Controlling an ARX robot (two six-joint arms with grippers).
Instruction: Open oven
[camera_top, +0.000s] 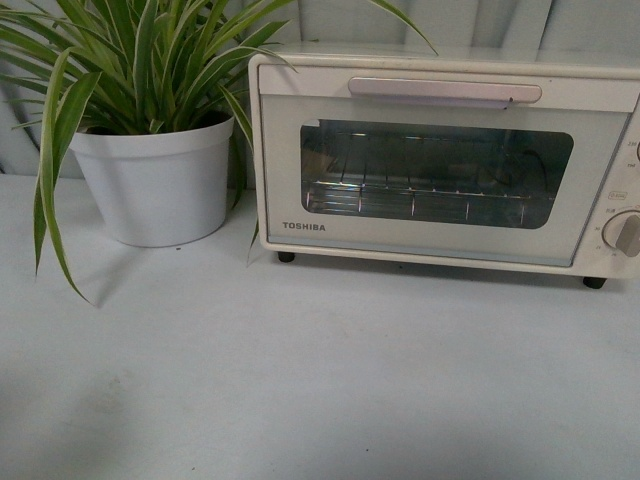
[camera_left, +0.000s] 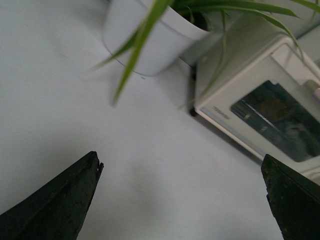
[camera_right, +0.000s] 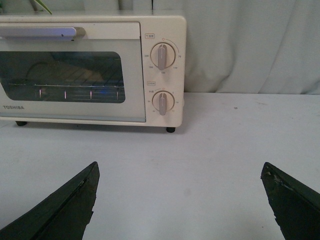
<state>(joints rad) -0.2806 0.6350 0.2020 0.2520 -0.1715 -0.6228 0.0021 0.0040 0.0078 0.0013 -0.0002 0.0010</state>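
Observation:
The cream-white TOSHIBA oven (camera_top: 440, 160) stands at the back right of the table, door shut. Its long bar handle (camera_top: 445, 92) runs along the door's top above the glass window, with the wire rack (camera_top: 415, 200) behind the glass. A round knob (camera_top: 627, 233) shows at its right edge. Neither arm shows in the front view. My left gripper (camera_left: 182, 165) is open and empty over bare table, with the oven (camera_left: 260, 100) ahead of it. My right gripper (camera_right: 180, 170) is open and empty, facing the oven (camera_right: 100, 70), its handle (camera_right: 40, 33) and two knobs (camera_right: 162, 56).
A white pot (camera_top: 155, 180) with a long-leaved striped plant stands left of the oven, close to its side; it also shows in the left wrist view (camera_left: 145, 35). A pale curtain (camera_right: 250, 45) hangs behind the table. The table surface (camera_top: 300, 380) stretches in front.

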